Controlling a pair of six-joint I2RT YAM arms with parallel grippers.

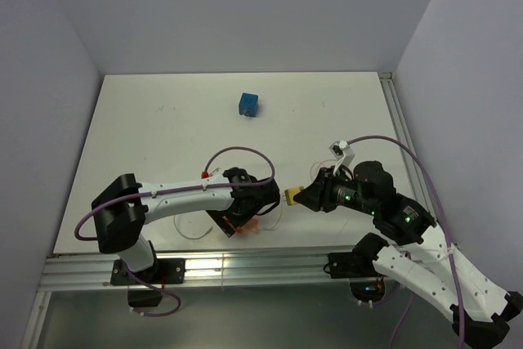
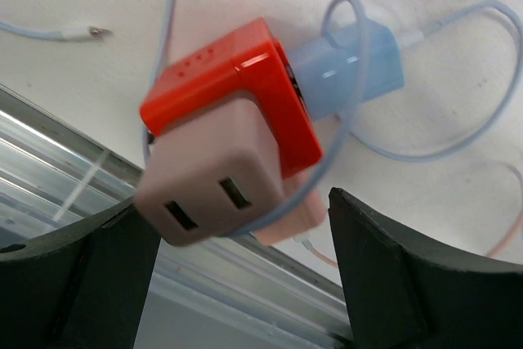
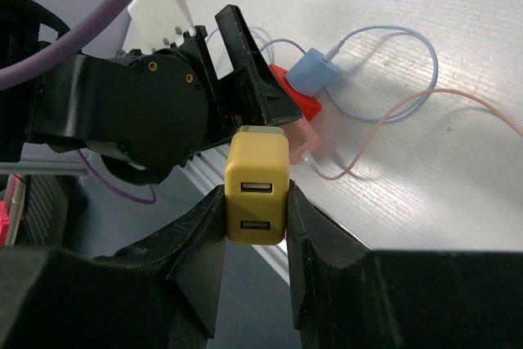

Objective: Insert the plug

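Right pincer (image 3: 256, 195) is clenched on a yellow USB charger (image 3: 256, 176), fingers on its two side faces. It is held off the table (image 1: 163, 120) near the front edge. The two-port face looks back at the wrist camera, so the long axis runs along the pincer's reach and the far end aims at the left arm. From above, the charger sits just right of the left pincer (image 2: 237, 212), nearly touching it.

Left pincer is released, with jaws wide and straddling a red-and-pink charger (image 2: 229, 120) on the table. There is a clear gap on the right finger's side; the left finger is just beside the pink corner, contact unclear. Its ports face the left wrist camera. A blue charger (image 2: 351, 71) touches it behind, and a pale blue cable (image 2: 425, 149) loops round both.

A loose cable connector (image 2: 98, 32) lies flat on the table, well apart from the left fingers, up-left in that view, tip pointing right. The left arm is nearer to it.

Probably the plug goes into a charger port; which piece counts as the plug I can't tell. A blue cube (image 1: 248, 105) sits far back, away from both arms.
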